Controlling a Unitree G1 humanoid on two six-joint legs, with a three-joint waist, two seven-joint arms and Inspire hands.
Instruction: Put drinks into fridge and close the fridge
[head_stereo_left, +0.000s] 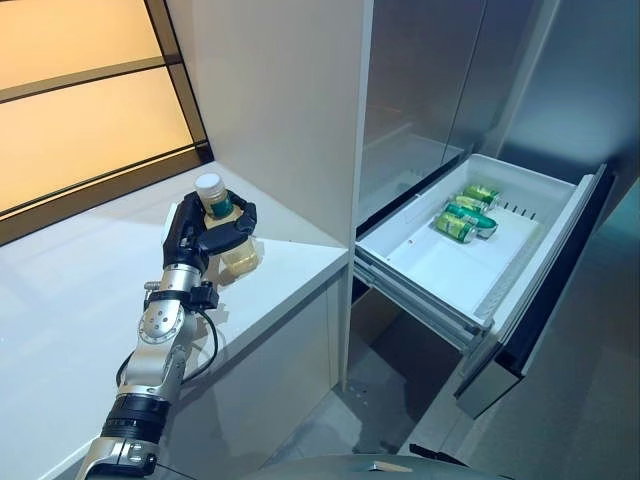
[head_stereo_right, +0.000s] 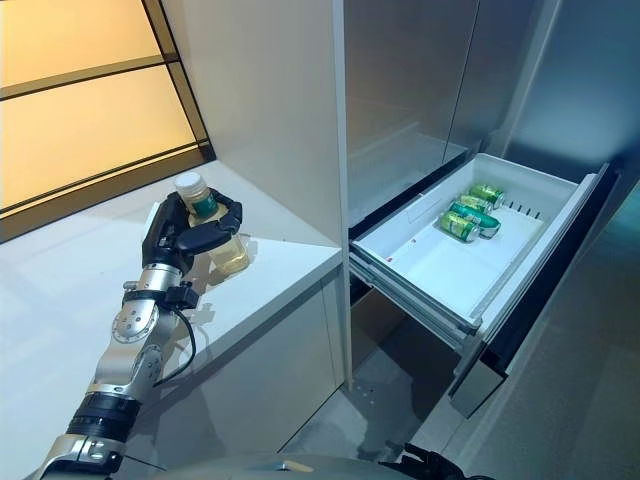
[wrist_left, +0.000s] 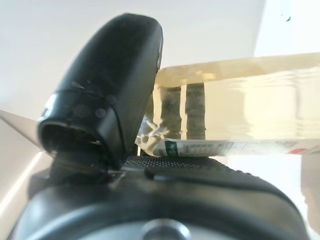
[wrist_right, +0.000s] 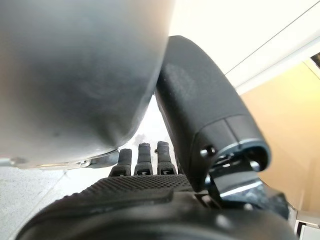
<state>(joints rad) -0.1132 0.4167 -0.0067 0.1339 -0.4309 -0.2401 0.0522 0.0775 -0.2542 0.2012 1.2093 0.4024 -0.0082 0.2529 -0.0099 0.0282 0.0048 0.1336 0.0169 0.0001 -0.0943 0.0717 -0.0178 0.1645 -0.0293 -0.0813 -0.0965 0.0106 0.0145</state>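
The left hand (head_stereo_left: 205, 235), its arm reaching up from the lower left, has fingers and thumb curled round an upright bottle (head_stereo_left: 222, 230) of pale drink standing near the tabletop's (head_stereo_left: 80, 280) right edge. Beyond that edge, the fridge drawer (head_stereo_left: 450, 270) stands pulled open with green cans (head_stereo_left: 466, 212) at its far end. The right hand (wrist_right: 200, 145) shows mostly in its wrist view, fingers relaxed and holding nothing.

You get even, fairly bright light over the white surface (head_stereo_left: 80, 280), with warm amber panels glowing along the wall behind it. The arm throws a soft shadow on the surface, and the floor beneath the open fridge drawer (head_stereo_left: 470, 250) sits in deeper shade. Up close, the left robot hand (wrist_left: 110, 90) looks blurred, and the background behind the bottle (wrist_left: 250, 115) washes out white.
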